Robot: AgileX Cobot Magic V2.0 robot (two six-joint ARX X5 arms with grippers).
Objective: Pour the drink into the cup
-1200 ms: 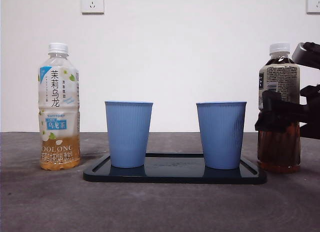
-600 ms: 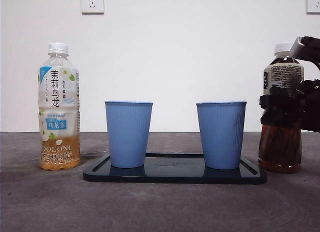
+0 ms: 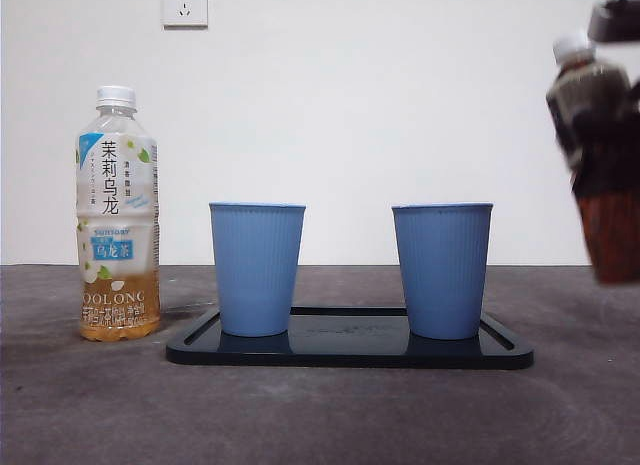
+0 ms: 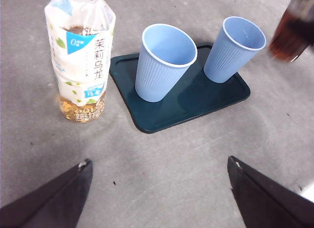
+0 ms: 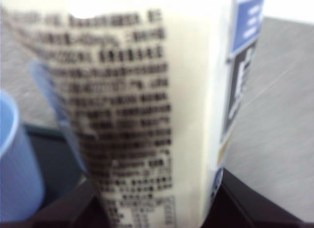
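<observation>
Two blue ribbed cups on one dark tray (image 3: 350,353), the landmark at mid-table: the left cup (image 3: 257,268) toward one end, the right cup (image 3: 441,270) toward the other, both upright, apart from each other, mouths open and showing no liquid in the left wrist view.

Two bottles in all. One oolong tea bottle (image 3: 118,213), white-capped, upright on the grey table (image 3: 320,415) just off the tray's left end, pale amber tea in its lower part only. One dark tea bottle (image 3: 598,165), also white-capped, lifted clear of the table beyond the tray's right end, tilted with its cap leaning toward the tray, blurred, its base above the height of the tray and its cap higher than the cup rims. Dark brown liquid visible in its lower body.

Right gripper (image 5: 157,208) clenched around that dark tea bottle, black jaws flanking the printed label close against the wrist camera; edge of the right cup and a corner of the tray visible beside the bottle there. In the front view, only dark arm parts at the top right corner beside the bottle's cap.

Left gripper (image 4: 159,193) hanging well back from the tray on the near side, jaws spread wide and grasping nothing, both cups and the oolong tea bottle in plain sight ahead of it.

Two wall sockets on the white wall behind: one socket (image 3: 185,3) above the oolong bottle, another cut off at the top right corner.
</observation>
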